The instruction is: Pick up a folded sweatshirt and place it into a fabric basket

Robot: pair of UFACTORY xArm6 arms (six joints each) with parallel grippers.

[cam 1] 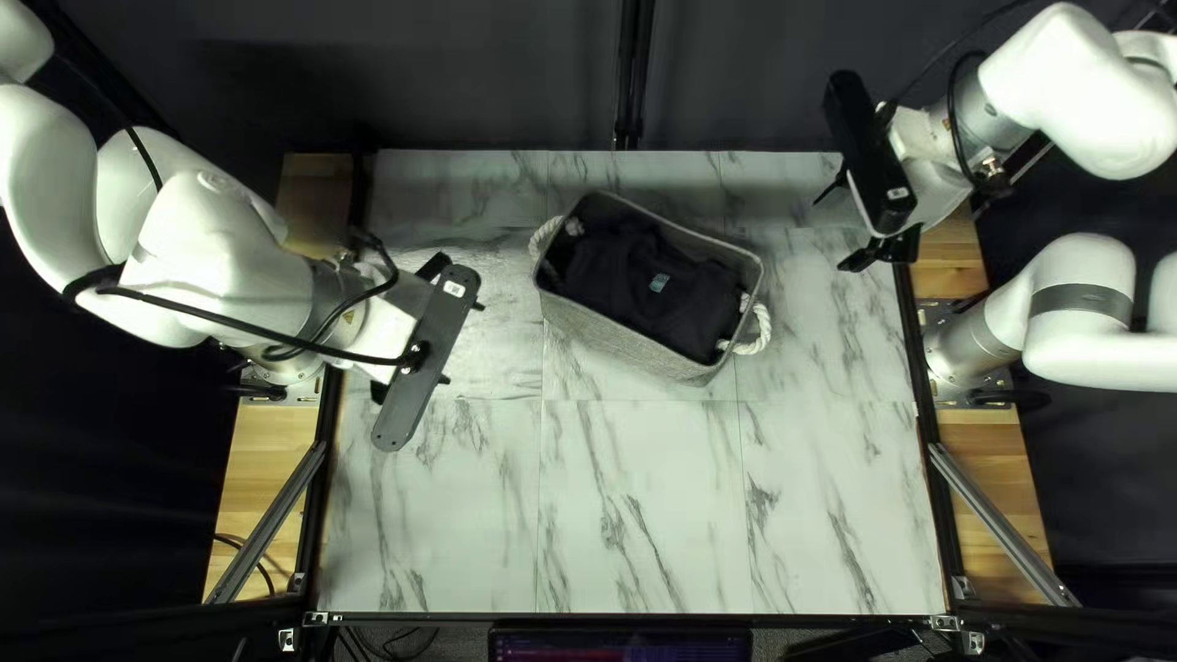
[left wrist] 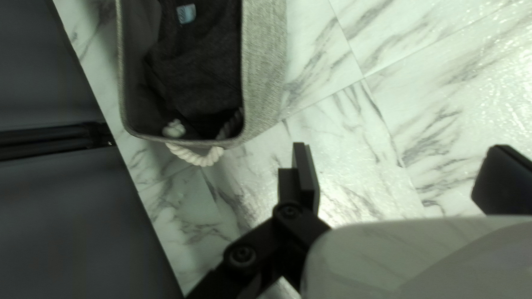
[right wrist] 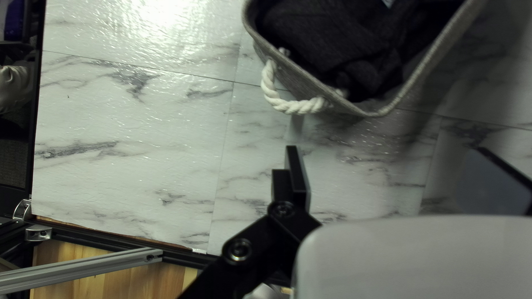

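Sweatshirt (cam 1: pixel 619 276) inside the fabric basket (cam 1: pixel 619 340) — left gripper (cam 1: pixel 461 342) and right gripper (cam 1: pixel 834 232) apart from it, jaws wide open.

Left pincer (cam 1: pixel 462 343) spread wide; right pincer (cam 1: pixel 834 232) likewise.

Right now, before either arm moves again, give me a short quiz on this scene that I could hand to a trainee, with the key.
1. True or false: both sets of jaws are open and hold nothing.
2. Fill in: the basket has handles made of white ____.
3. Where is the sweatshirt? (a) flat on the table, outside the basket; (b) inside the basket; (c) between the left jaws.

Key: 1 true; 2 rope; 3 b.
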